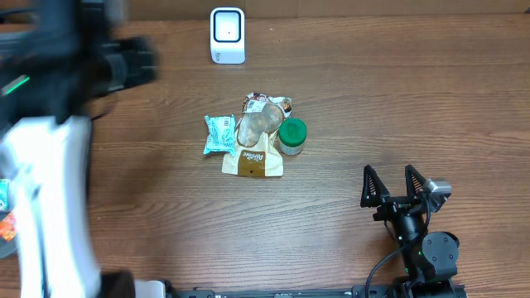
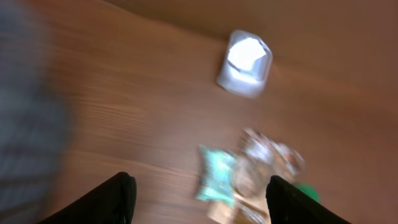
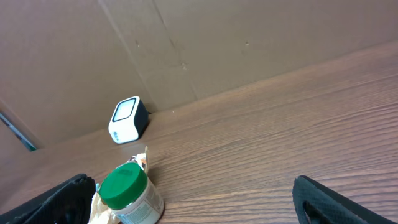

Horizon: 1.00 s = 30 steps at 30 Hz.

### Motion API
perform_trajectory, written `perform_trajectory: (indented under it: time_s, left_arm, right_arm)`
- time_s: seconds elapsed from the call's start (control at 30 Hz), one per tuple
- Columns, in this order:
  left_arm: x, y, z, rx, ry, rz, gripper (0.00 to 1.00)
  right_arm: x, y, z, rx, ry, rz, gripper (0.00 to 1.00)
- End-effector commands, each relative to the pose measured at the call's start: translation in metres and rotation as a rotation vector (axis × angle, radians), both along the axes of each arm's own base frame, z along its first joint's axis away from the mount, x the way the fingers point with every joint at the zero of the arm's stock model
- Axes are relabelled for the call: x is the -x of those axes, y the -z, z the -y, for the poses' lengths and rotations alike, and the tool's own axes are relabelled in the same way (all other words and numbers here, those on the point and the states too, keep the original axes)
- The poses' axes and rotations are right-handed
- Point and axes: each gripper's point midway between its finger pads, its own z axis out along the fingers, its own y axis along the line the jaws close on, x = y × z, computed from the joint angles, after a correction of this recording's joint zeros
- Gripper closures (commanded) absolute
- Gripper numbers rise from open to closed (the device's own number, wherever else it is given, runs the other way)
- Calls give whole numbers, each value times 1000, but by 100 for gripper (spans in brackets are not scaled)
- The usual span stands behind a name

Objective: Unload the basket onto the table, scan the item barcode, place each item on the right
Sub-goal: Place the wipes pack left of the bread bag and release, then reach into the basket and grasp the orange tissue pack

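A small pile of items lies mid-table: a teal packet [image 1: 219,133] [image 2: 216,174], a tan pouch [image 1: 254,149], a green-lidded jar [image 1: 291,136] [image 3: 127,194] and a crinkled wrapper [image 1: 267,105]. The white barcode scanner [image 1: 227,35] [image 2: 244,63] [image 3: 127,119] stands at the far edge. My left gripper [image 2: 202,205] is open and holds nothing, high above the table to the left of the pile; its view is motion-blurred. My right gripper [image 1: 391,184] [image 3: 193,205] rests open and low at the front right, facing the back wall.
The blurred left arm [image 1: 50,165] covers the table's left side. Colourful packets [image 1: 5,217] show at the left edge. A brown cardboard wall [image 3: 199,43] backs the table behind the scanner.
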Motion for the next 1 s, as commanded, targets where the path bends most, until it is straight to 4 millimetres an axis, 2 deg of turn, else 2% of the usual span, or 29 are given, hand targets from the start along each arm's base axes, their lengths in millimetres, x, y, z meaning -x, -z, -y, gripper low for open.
perform_trajectory:
  time_s: [0.0, 0.07, 0.17, 0.23, 0.33, 0.57, 0.83, 0.97]
  left_arm:
    - [40, -13, -77, -103, -284, -8, 30]
    - [71, -10, -125, -121, -465, -48, 30]
    - [107, 9, -181, -86, -672, -122, 30]
    - [120, 28, -211, -7, -780, -144, 31]
    - [129, 65, -242, 52, -844, -209, 31]
    - [149, 158, -276, 60, -865, -479, 31]
    - [161, 245, -290, 44, -865, -685, 32]
    - [165, 279, -291, 56, -859, -766, 31]
  right_arm:
    - [0, 1, 0, 3, -2, 7, 0]
    - [0, 1, 0, 3, -2, 7, 0]
    - [0, 1, 0, 3, -2, 7, 0]
    - [0, 1, 0, 3, -2, 7, 0]
    - [0, 1, 0, 3, -2, 7, 0]
    - [0, 1, 0, 3, -2, 7, 0]
    - [0, 1, 0, 3, -2, 7, 0]
    - [0, 1, 0, 3, -2, 7, 0]
